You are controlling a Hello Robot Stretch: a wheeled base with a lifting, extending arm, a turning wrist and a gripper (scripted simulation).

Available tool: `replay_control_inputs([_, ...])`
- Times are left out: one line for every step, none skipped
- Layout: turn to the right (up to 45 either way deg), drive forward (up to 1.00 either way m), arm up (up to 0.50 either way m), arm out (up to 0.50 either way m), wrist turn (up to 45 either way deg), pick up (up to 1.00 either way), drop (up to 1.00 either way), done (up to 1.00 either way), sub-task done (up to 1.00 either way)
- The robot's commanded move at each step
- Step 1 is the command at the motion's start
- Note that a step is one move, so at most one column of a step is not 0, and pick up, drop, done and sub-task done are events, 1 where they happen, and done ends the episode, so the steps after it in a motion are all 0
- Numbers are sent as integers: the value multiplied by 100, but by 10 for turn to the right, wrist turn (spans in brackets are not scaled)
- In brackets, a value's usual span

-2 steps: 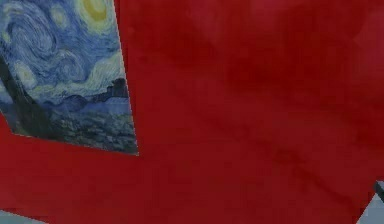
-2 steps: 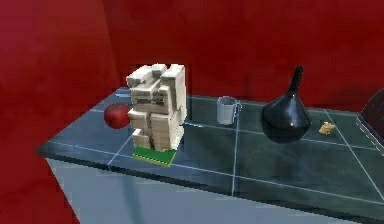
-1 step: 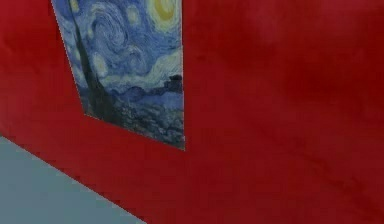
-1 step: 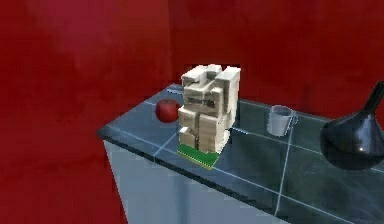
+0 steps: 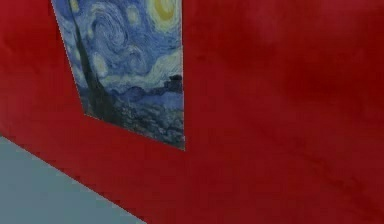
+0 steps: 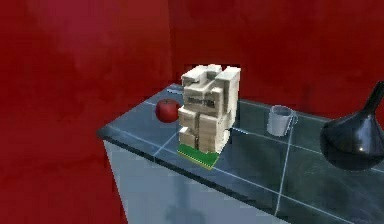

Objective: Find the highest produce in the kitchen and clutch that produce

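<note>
A small round red thing (image 6: 167,110), perhaps an apple or tomato, lies on a dark tiled counter (image 6: 250,160) in the arm side view. It rests near the counter's far left corner, just left of a cream blocky statue (image 6: 208,107) that partly hides it.
The statue stands on a green base (image 6: 198,155). A grey cup (image 6: 280,120) and a dark flared vase (image 6: 358,135) stand further right on the counter. Red walls (image 5: 280,110) surround me. A swirling blue night-sky painting (image 5: 125,65) hangs ahead, with grey floor (image 5: 45,190) at the lower left.
</note>
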Motion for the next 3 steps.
replay_control_inputs([0,0,38,0,0,0,0,0,0])
replay_control_inputs([0,0,0,44,0,0,0,0,0])
replay_control_inputs([0,0,0,0,450,0,0,0,0])
